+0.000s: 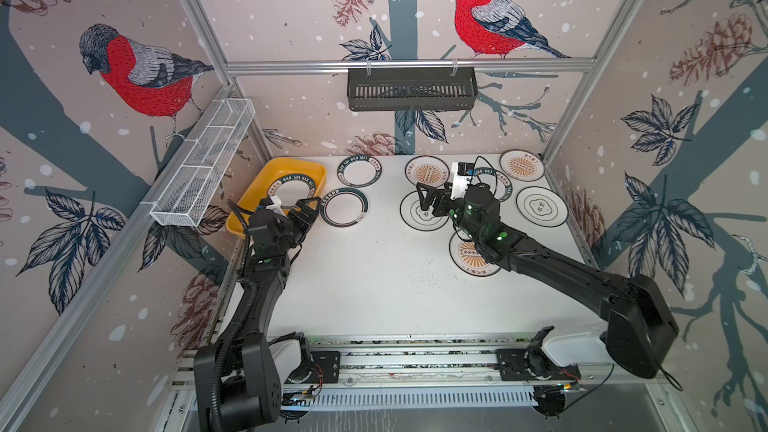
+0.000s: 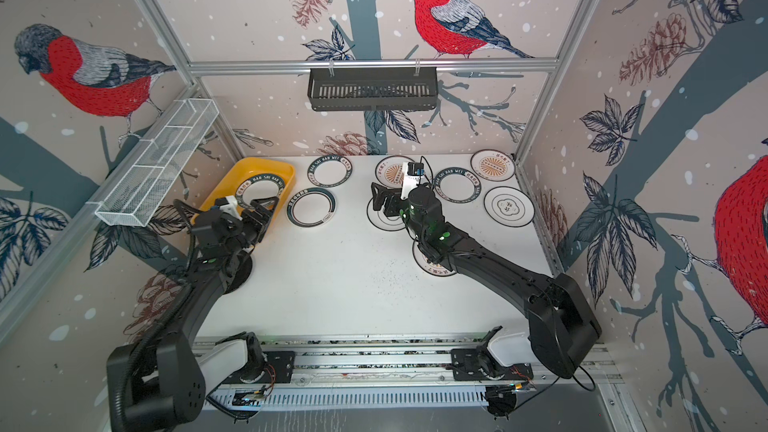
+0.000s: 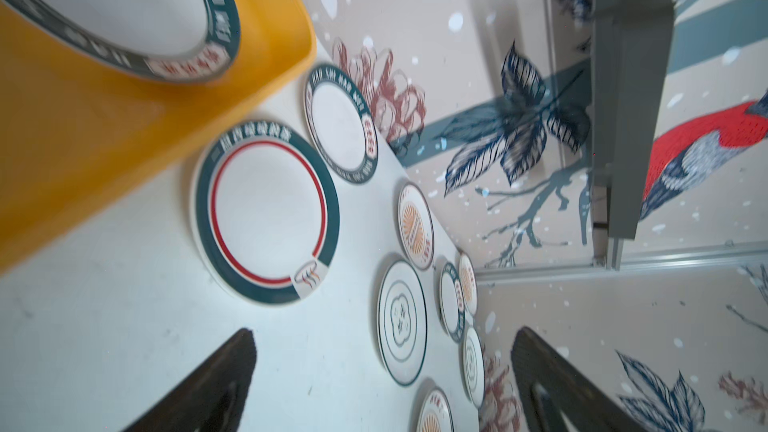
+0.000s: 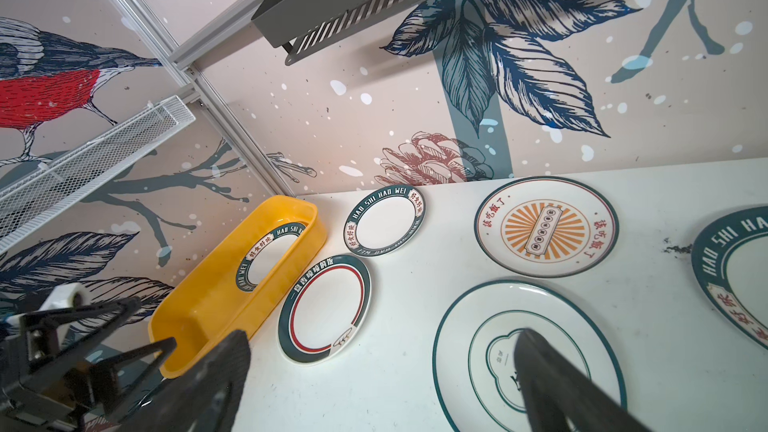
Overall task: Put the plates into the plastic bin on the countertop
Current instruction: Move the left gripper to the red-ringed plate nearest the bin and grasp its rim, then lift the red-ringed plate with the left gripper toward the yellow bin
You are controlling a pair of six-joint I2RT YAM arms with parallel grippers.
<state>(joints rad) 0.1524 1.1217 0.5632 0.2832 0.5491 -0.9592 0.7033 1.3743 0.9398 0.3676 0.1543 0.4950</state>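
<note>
Right gripper (image 1: 424, 201) is hovering wide open, empty, over the emblem plate (image 1: 409, 218); pinching that flat rim, it could be skidding it away. Left gripper (image 1: 306, 211), gaping empty too, is moving fast through the air beside the plastic bin (image 1: 266, 168).

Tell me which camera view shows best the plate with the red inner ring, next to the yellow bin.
The right wrist view: the red-ringed plate is whole and sharp, its lettering clear. The left wrist view shows it larger but blurred. In both top views it is small, the red ring hardly visible.
</note>
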